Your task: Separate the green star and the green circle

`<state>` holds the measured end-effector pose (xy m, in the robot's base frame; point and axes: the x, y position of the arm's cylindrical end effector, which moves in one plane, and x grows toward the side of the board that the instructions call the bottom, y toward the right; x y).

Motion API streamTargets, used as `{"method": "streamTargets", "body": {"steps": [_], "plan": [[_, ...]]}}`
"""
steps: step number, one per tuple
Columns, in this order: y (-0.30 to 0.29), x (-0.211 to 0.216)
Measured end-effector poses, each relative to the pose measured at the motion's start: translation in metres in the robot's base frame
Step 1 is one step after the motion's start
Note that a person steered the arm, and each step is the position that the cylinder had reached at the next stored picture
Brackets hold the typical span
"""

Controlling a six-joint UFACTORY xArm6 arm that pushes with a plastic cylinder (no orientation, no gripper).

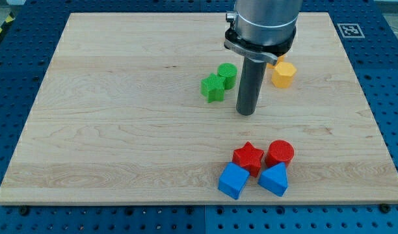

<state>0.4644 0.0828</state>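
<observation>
The green star (212, 88) lies near the board's middle, touching the green circle (227, 75) just up and to its right. My tip (246, 112) rests on the board a short way to the right of and below the green star, apart from both green blocks.
A yellow hexagon (283, 74) sits right of the rod, with another yellow block (275, 61) partly hidden behind the arm. Near the view's bottom a red star (248, 156), red circle (280, 153), blue cube (233, 180) and blue triangle-like block (274, 179) cluster together on the wooden board (108, 117).
</observation>
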Motion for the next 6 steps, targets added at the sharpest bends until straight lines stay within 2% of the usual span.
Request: {"method": "streamTargets", "body": {"steps": [1,3,5,6], "plan": [[0.007,-0.004],[-0.045,-0.003],[-0.049,-0.054],[-0.049,-0.061]]}}
